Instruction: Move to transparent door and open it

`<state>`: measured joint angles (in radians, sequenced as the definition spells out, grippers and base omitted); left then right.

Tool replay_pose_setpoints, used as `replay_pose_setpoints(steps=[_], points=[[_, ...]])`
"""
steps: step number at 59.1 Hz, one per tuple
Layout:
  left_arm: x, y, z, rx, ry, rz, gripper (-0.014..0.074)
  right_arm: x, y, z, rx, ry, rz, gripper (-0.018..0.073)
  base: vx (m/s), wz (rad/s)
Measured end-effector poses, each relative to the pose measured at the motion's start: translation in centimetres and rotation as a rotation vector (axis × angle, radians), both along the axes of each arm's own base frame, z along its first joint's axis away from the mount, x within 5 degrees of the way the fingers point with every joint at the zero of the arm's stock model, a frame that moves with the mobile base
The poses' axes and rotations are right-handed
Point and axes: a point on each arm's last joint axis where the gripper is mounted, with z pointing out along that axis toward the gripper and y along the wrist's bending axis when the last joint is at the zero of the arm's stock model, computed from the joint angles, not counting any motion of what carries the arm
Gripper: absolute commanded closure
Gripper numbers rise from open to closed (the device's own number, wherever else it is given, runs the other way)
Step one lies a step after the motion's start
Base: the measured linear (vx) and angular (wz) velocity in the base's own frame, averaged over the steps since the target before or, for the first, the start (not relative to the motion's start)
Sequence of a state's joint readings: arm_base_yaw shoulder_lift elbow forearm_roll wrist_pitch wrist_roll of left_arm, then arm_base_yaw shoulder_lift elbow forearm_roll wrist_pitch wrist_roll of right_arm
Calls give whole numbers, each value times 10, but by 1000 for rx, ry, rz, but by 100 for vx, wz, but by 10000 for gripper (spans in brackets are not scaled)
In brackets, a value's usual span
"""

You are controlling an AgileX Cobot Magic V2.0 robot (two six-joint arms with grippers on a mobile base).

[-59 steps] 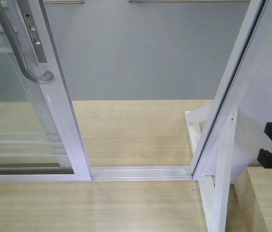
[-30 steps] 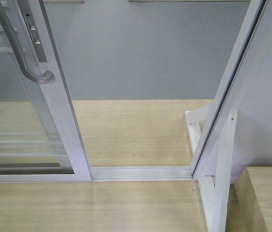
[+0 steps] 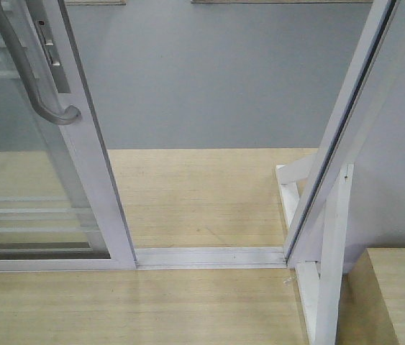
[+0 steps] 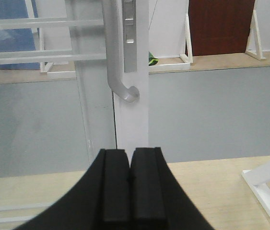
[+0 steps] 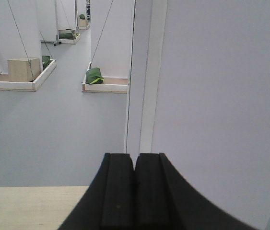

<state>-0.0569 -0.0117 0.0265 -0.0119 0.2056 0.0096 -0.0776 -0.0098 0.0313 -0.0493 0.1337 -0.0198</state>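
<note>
The transparent door stands at the left in the front view, a white-framed glass panel with thin white bars and a curved grey handle. A wide gap lies between its stile and the white jamb at the right. In the left wrist view my left gripper is shut and empty. It points at the door's stile, below the handle's lower end and apart from it. In the right wrist view my right gripper is shut and empty, facing the jamb.
A white floor track crosses the wooden floor between door and jamb. A white support frame stands at the jamb's foot. A wooden platform is at the lower right. Grey floor lies beyond the opening.
The black right gripper, seen at the right edge at mid height a second ago, has dropped to the lower right corner. The door and handle have not moved.
</note>
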Motion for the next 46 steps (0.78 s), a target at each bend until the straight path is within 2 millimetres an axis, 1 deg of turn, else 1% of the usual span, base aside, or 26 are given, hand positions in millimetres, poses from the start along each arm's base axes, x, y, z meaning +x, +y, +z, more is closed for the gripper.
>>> replay_pose_setpoints(steps=[46], points=[[0,0,0,0,0,0,602,0,0,0,0,0,0,567,0,0]])
